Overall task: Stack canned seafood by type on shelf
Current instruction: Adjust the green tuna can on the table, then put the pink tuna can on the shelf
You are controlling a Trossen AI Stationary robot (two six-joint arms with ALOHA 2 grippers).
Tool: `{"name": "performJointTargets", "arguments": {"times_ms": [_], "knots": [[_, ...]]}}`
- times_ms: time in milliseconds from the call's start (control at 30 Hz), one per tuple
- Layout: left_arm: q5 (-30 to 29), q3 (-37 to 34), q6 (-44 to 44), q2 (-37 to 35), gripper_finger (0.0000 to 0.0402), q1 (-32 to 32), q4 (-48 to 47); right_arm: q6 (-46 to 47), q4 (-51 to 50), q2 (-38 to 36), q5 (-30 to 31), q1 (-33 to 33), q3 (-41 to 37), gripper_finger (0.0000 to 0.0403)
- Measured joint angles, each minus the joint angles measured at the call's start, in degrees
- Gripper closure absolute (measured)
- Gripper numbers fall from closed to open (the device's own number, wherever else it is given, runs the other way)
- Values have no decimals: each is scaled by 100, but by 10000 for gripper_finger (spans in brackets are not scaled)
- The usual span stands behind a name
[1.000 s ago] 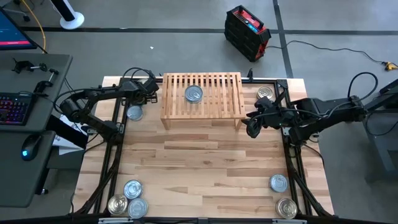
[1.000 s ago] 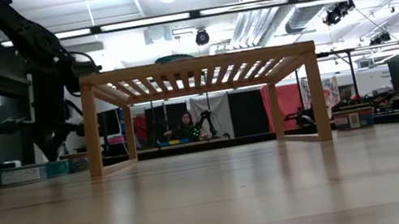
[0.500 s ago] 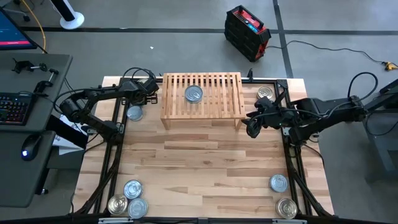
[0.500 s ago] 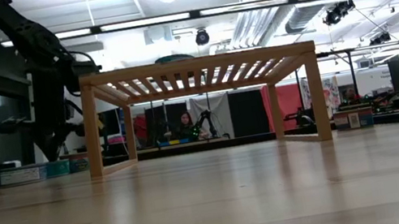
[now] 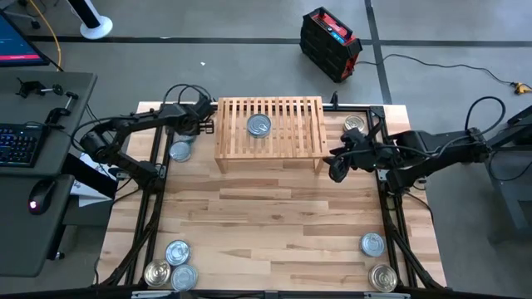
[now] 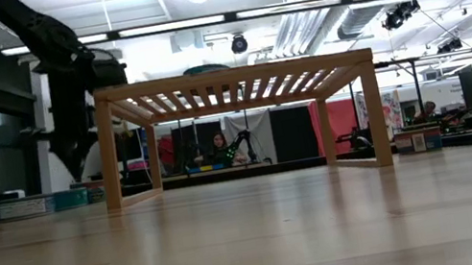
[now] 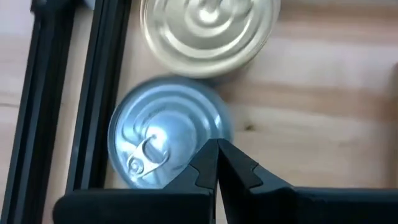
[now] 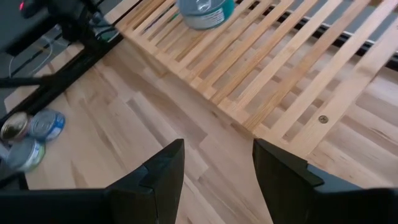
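The shelf [image 5: 270, 133] stands at the table's far middle, with one bluish tin [image 5: 258, 125] on its slats. My left gripper [image 7: 217, 146] is shut and empty. It hovers left of the shelf over a bluish tin with a pull ring [image 7: 165, 130], which lies flat on the table next to a gold tin [image 7: 208, 28]. In the high view that bluish tin [image 5: 179, 150] shows beside my left gripper [image 5: 195, 123]. My right gripper [image 8: 217, 165] is open and empty, raised above the table off the shelf's near right corner [image 5: 339, 166].
More tins lie flat on the table: three at the near left corner [image 5: 177, 252], two at the near right [image 5: 372, 243], and one at the far right [image 5: 355, 124]. Black frame rails [image 5: 154, 191] run along both sides. Bare wood lies in front of the shelf.
My left gripper has risen a little above the bluish tin beside the shelf, staying shut. The tins have not moved.
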Motion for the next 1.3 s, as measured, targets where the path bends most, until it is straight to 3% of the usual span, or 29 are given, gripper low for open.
{"name": "performJointTargets", "arguments": {"times_ms": [400, 633, 767, 967, 1100, 1300], "knots": [[-362, 1703, 528, -57, 401, 196, -678, 521, -474, 0, 125, -714, 0, 224], [-241, 2621, 1013, -835, 401, -476, -701, 552, -756, 0, 224, -1609, 0, 224], [-26, 2599, 968, -1600, 401, -1421, -693, 123, -859, 0, 235, -2102, 0, 224], [-150, 1951, -33, -2513, 401, -3601, -335, -198, -1268, 0, 248, -2761, 0, 224], [-445, 1311, -501, -2728, 401, -5075, 630, -215, -1181, 7, 269, -3184, -57, 224], [-534, 570, -110, -2730, 401, -6707, 2378, 121, -456, 20, 248, -4051, -923, 240]]}}
